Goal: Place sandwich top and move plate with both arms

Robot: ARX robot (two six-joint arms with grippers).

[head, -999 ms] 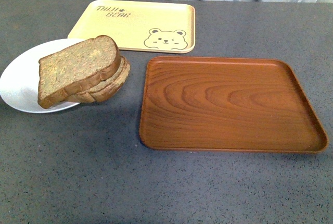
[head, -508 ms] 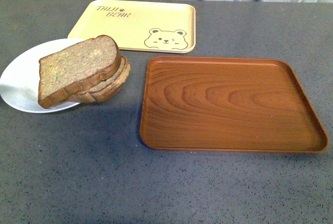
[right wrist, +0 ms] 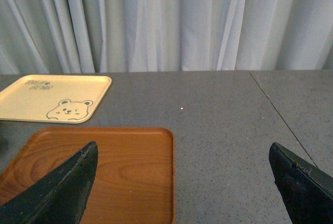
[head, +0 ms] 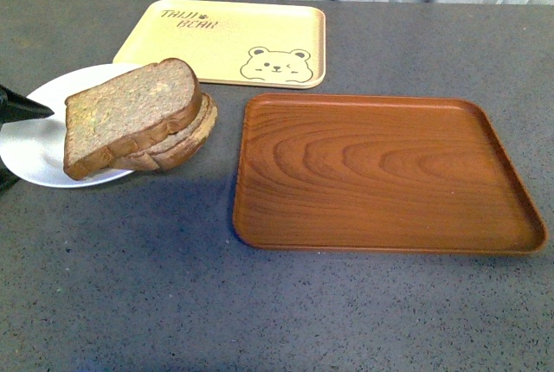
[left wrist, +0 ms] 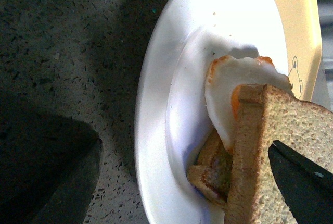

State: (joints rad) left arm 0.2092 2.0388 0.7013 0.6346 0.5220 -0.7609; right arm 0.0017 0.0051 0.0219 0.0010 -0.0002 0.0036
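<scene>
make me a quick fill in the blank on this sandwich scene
The sandwich top lies on the plate, over a fried ____.
The yellow tray shows a cartoon ____.
The black fingers beside the plate belong to the ____ arm.
Missing words: egg; bear; left.

Item: pale yellow tray [head: 260,30], lying beyond the left pincer [head: 26,143] and to its right. Brown lettering [head: 189,19] in the far corner on the pincer's side, two lines: "TAIJI" (this line uncertain) over "BEAR". No other legible text.
</scene>
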